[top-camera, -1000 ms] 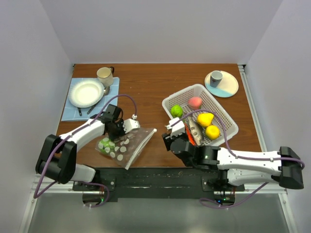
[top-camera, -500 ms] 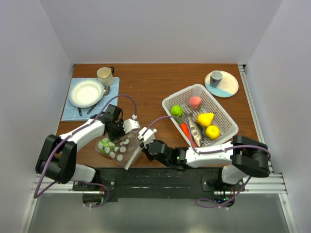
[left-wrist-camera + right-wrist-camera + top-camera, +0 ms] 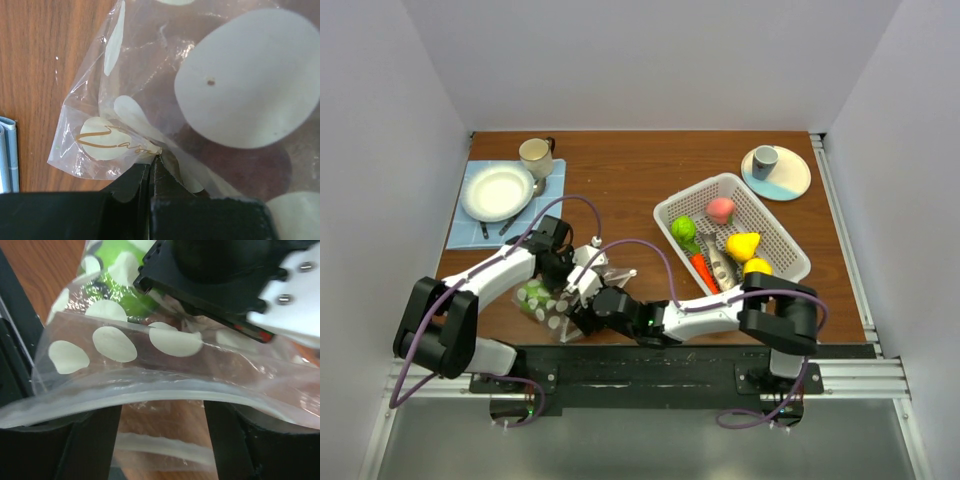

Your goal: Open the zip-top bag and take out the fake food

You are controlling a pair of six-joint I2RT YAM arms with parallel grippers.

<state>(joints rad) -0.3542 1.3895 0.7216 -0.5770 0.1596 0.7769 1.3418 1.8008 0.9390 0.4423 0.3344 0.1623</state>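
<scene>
Top view: zip-top bag lies lower left of centre, with the left gripper and right gripper on it. Fake food sits in the white basket, centre right.
Left wrist: jaws are together, pinching a bag corner at bottom centre.
Right wrist: fingers are apart and the zip strip lies across them. Green fake food is inside the bag, top left.

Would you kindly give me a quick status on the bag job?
Left fingers shut on the zip-top bag. Right fingers open at its zip strip. Green fake food inside.
</scene>
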